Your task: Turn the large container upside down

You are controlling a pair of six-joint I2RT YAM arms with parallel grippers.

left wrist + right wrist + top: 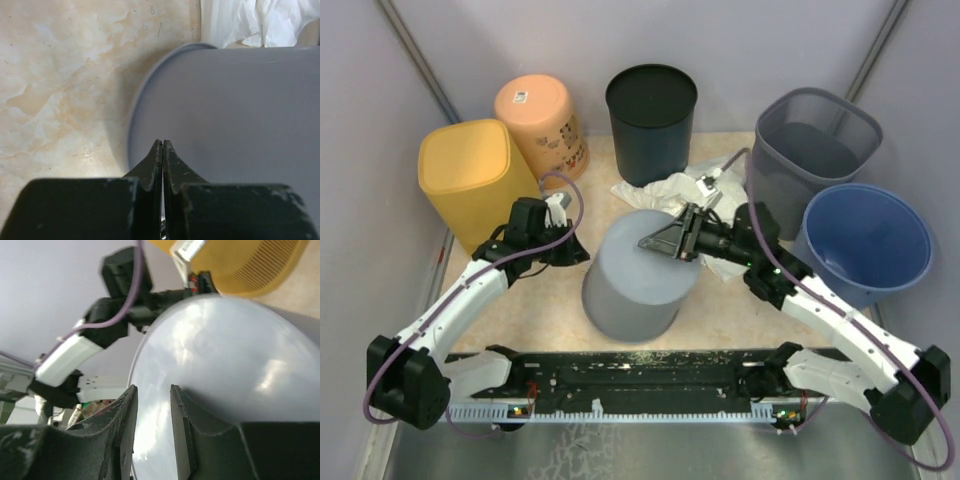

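The large grey container stands in the middle of the table with its closed base facing up. In the left wrist view its grey wall fills the right half. My left gripper is shut with nothing in it, its tips right at the container's left side. My right gripper hovers over the container's upturned base, fingers slightly apart and open, with nothing between them.
A yellow bin and a peach bin stand upside down at the back left. A black bin, a grey mesh bin and a blue bin stand open-side up. Crumpled white paper lies behind the container.
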